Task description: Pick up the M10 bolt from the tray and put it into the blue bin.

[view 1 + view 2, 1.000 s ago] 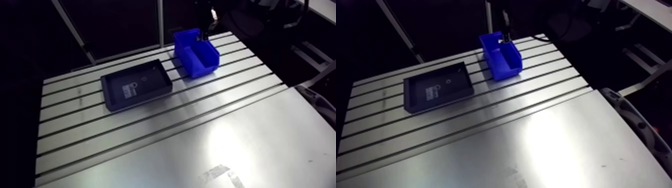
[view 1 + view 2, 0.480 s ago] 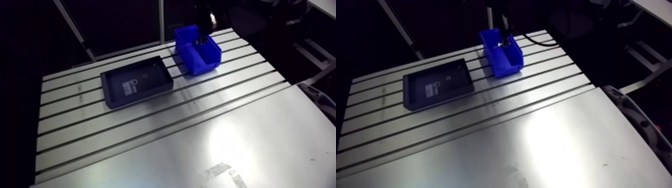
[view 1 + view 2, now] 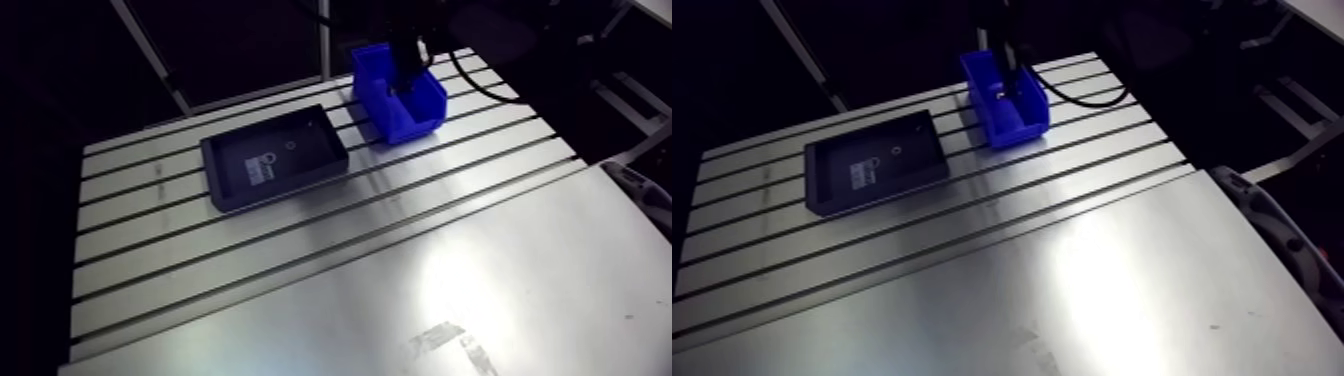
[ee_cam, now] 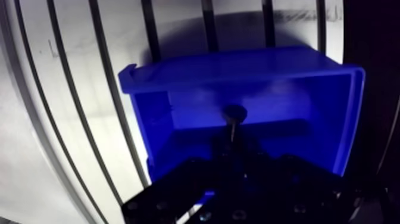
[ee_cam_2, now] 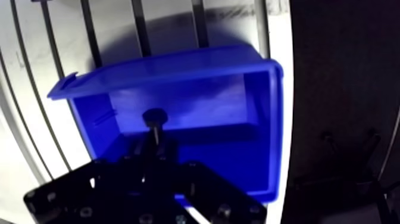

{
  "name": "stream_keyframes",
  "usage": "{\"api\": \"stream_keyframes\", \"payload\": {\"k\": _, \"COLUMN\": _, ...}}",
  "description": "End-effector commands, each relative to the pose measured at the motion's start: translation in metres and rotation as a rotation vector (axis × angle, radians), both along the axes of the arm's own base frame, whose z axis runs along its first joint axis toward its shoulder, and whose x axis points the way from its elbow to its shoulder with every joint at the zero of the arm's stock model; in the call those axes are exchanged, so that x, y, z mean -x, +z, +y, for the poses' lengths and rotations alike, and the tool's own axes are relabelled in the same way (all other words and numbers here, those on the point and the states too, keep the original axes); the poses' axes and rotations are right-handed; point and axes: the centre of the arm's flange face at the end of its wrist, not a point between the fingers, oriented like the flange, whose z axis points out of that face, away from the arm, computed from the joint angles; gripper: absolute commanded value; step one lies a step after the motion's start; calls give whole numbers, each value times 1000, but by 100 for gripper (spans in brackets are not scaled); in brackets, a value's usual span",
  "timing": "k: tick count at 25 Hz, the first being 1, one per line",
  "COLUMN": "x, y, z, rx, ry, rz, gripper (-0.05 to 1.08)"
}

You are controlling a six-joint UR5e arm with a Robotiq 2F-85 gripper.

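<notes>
tool grips bolt, seemingly upright, head down.

Slotted table, black tray, blue bin

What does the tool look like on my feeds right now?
In the wrist view the tool is black throughout: a broad, angular body narrowing to two short dark fingers, with small round screw heads along its lower plates. In the arm view it is just a small dark upright shape. No markings or lettering can be made out.
</notes>
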Motion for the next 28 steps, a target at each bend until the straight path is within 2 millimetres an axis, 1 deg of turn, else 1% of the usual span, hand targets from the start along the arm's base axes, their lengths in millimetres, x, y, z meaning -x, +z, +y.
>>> {"api": "stream_keyframes", "payload": {"k": 1, "x": -2, "y": -5, "z": -1, "rx": 2, "ry": -3, "rz": -4, "gripper": 99}}
{"api": "stream_keyframes", "payload": {"k": 5, "x": -2, "y": -8, "z": -1, "rx": -4, "ry": -1, "rz": 10, "gripper": 96}}
{"api": "stream_keyframes", "payload": {"k": 11, "x": -5, "y": -17, "z": -2, "rx": -7, "ry": -3, "rz": 19, "gripper": 92}}
{"api": "stream_keyframes", "payload": {"k": 22, "x": -6, "y": -19, "z": -3, "rx": -14, "ry": -3, "rz": 34, "gripper": 84}}
{"api": "stream_keyframes", "payload": {"k": 25, "x": -8, "y": -22, "z": -4, "rx": -11, "ry": -1, "rz": 27, "gripper": 83}}
{"api": "stream_keyframes", "payload": {"k": 28, "x": -9, "y": -24, "z": -5, "rx": -10, "ry": 0, "rz": 24, "gripper": 79}}
